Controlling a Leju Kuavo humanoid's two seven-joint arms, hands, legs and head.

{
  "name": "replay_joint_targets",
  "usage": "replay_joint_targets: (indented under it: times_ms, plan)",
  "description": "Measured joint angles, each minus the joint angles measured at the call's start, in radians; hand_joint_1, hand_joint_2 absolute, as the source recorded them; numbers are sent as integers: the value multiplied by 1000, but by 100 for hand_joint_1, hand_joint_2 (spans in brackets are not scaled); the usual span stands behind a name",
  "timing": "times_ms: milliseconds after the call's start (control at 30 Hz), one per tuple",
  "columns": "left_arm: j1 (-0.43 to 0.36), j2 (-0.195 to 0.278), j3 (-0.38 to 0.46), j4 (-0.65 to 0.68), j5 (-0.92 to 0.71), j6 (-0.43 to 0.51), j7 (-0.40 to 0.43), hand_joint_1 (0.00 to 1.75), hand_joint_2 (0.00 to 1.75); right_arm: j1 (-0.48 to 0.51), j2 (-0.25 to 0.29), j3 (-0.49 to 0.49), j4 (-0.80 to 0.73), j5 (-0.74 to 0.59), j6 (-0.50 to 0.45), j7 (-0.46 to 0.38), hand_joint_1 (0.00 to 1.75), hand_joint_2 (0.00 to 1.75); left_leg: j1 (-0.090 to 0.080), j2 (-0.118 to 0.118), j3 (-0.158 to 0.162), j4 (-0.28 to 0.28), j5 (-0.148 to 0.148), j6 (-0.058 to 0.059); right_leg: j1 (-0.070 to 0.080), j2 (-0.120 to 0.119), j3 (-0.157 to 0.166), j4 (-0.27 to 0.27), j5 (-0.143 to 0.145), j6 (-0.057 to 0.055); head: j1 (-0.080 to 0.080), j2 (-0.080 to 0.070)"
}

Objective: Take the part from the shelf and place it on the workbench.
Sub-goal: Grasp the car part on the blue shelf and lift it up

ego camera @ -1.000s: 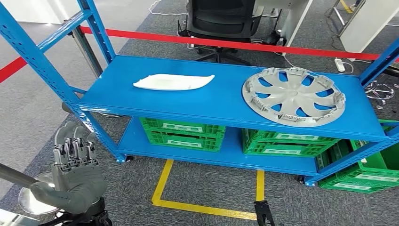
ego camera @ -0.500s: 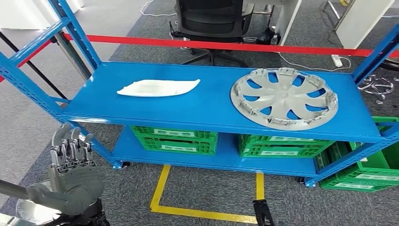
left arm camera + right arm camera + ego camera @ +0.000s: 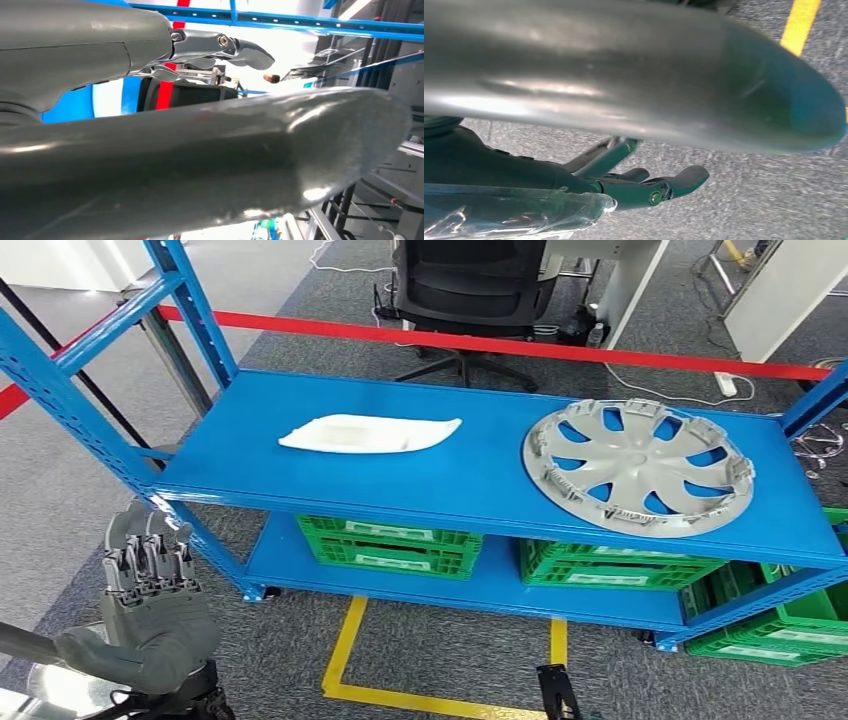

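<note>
- Head view: a blue metal shelf [image 3: 470, 480] is seen ahead, with two parts lying on its upper deck. A flat white plastic part with one pointed end [image 3: 368, 433] lies toward the left, and a round grey plastic wheel cover [image 3: 637, 466] lies toward the right, well apart from it. Neither part is touched by a hand. Green plastic crates [image 3: 400, 542] are stored on the lower deck. A red barrier tape [image 3: 520, 343] and a black office chair [image 3: 470, 285] are seen behind the shelf, and yellow floor tape [image 3: 345, 650] marks the grey carpet in front.
- The left hand [image 3: 150, 605] is raised at the lower left, below the shelf's front corner, with its fingers straight, apart and empty.
- Left wrist view: the left hand's grey thumb [image 3: 200, 160] and one extended finger [image 3: 225, 47] are shown holding nothing.
- Right wrist view: the right hand [image 3: 634, 187] is seen above grey carpet, its dark fingers loosely extended and empty.
</note>
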Motion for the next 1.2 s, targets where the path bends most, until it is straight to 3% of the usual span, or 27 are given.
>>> replay_joint_targets:
  times_ms: [67,100,233,300,367,400,433,467,533,567,633,733,800,867,900,933,967,1033,1067,1100,1200]
  plan:
    - [0,0,0,0,0,0,0,0,0,-2,0,-1,0,0,0,0,0,0,-4,-1,8,3,-7,-10,1,0,47,-116,61,-7,-1,0]
    - [0,0,0,0,0,0,0,0,0,-2,0,-1,0,0,1,0,0,0,-6,-1,10,3,-8,-15,2,1,57,-138,70,-13,-1,0]
    - [0,0,1,0,0,0,0,0,0,-1,1,-2,-1,0,2,0,0,0,-4,0,4,17,-21,-37,1,2,58,-144,79,-39,-3,0]
    - [0,1,2,0,0,1,0,0,0,-1,1,-3,-1,0,2,-1,0,0,-3,2,-36,106,-76,-47,-2,0,58,-145,81,-47,-6,0]
    - [0,2,2,0,0,1,0,0,0,-1,1,-4,0,0,2,-1,0,0,-2,2,-99,240,-137,-52,-3,-1,57,-145,81,-50,-7,0]
    - [1,2,2,0,0,2,0,0,0,0,1,-4,0,0,2,-1,0,0,-2,2,-119,279,-146,-52,-3,-1,56,-145,81,-50,-7,0]
    - [1,2,2,0,0,2,0,0,0,0,1,-4,0,0,2,-1,0,0,-2,2,-120,282,-135,-52,-3,-1,57,-145,81,-50,-7,0]
    - [1,2,2,0,0,3,0,0,0,0,1,-4,-1,0,2,-1,0,0,-2,3,-100,245,-108,-51,-3,-1,58,-145,80,-49,-7,0]
    - [1,2,2,0,0,4,0,0,0,-1,1,-4,-1,1,3,-1,0,0,-2,4,-27,108,-47,-47,-2,1,61,-143,77,-43,-8,0]
    - [1,2,2,0,1,3,0,0,0,-1,1,-4,-1,1,3,-2,0,0,-1,4,3,52,-31,-44,0,2,62,-142,74,-39,-8,0]
    - [1,2,1,0,5,-5,-3,0,0,-1,1,-5,-1,4,6,-4,0,0,-3,2,28,4,-30,-33,3,4,60,-144,70,-27,-6,0]
    - [1,2,0,-2,11,-19,-13,0,0,-3,1,-5,-3,9,11,-7,0,0,-1,-2,39,-8,-48,-12,1,2,62,-140,49,-10,-1,0]
    - [2,2,-1,-4,12,-22,-18,0,0,-5,1,-5,-5,12,12,-8,0,0,2,-2,56,-14,-57,3,0,1,22,-55,12,-3,7,0]
    - [2,2,-1,-4,12,-23,-18,0,0,-1,1,-5,-5,12,13,-8,0,0,-1,0,70,-13,-67,12,-2,0,-60,84,-36,3,11,0]
    - [2,3,-1,-4,12,-23,-18,0,0,2,1,-5,-5,12,14,-8,0,0,-2,0,78,-13,-74,14,-2,0,-93,130,-41,6,11,0]
    - [3,3,-1,-4,12,-23,-18,0,0,5,1,-5,-5,12,14,-8,0,0,-2,0,90,-13,-81,13,-3,0,-108,136,-21,7,11,0]
    - [3,3,-1,-4,12,-23,-18,0,0,6,1,-5,-5,12,14,-8,0,0,-2,-1,102,-13,-88,11,-4,0,-104,104,15,7,11,0]
    - [3,3,-1,-4,12,-23,-18,0,0,8,1,-5,-4,12,14,-8,0,0,-3,-1,130,-13,-108,3,-5,-2,-53,-35,109,7,11,0]
    - [3,3,-1,-4,12,-23,-18,0,0,9,1,-5,-4,13,14,-8,0,0,-4,-2,141,-12,-119,-2,-5,-4,-29,-89,132,4,11,0]
    - [3,3,-1,-4,12,-23,-18,0,0,9,1,-5,-4,14,14,-8,0,0,-5,-3,149,-12,-128,-7,-4,-5,-11,-125,143,-1,10,0]
    - [3,3,0,-4,13,-22,-12,0,0,7,2,-6,-4,18,13,-8,0,0,-2,-4,171,-22,-142,-25,1,-4,9,-138,129,-20,10,1]
